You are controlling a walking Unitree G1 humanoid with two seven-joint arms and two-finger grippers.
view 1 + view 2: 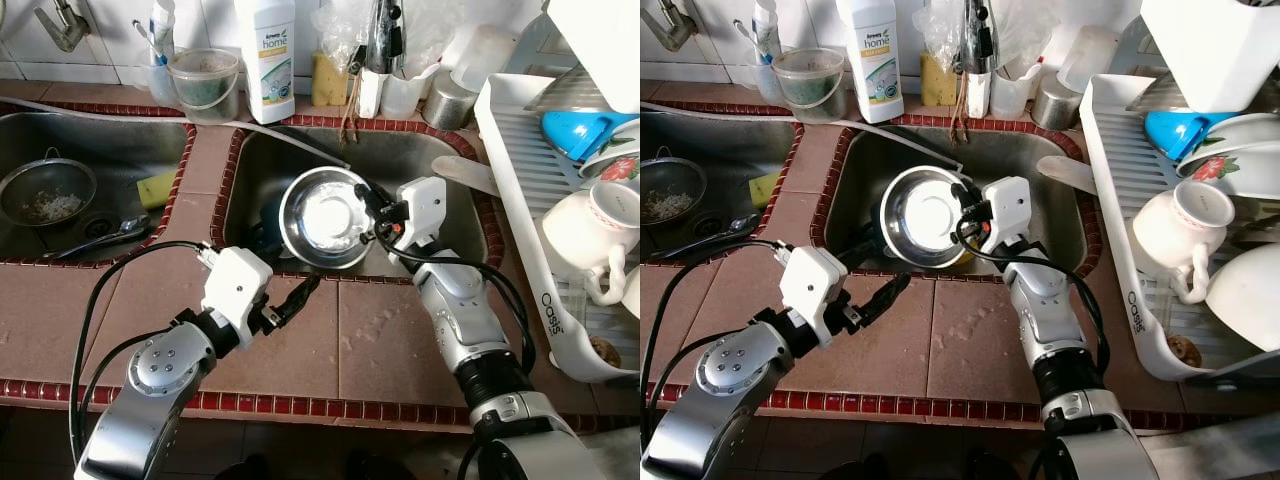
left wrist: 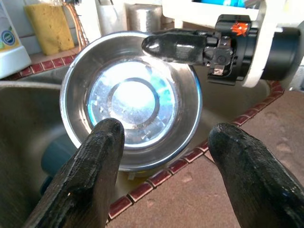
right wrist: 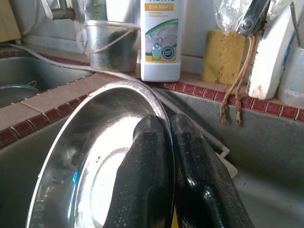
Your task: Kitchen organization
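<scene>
1. Gleaming brightly: round, shiny stainless-steel bowl (image 1: 325, 217), tilted on edge over the right-hand steel sink basin (image 1: 400, 160), hollow facing the camera.
2. Pinching the bowl's rim at 3 o'clock: right gripper (image 1: 366, 199), one black finger on each side of the rim.
3. Hovering at the bowl's 7 o'clock over the brown tiled counter (image 1: 370, 340): left gripper (image 2: 166, 161), fingers spread, touching nothing.

You are in a home kitchen. Ahead of the jaws lies a double steel sink (image 1: 420, 160) in a tiled counter (image 1: 330, 350). A dish-soap bottle (image 1: 266, 55) stands behind it, a dish rack (image 1: 520, 180) beside.
</scene>
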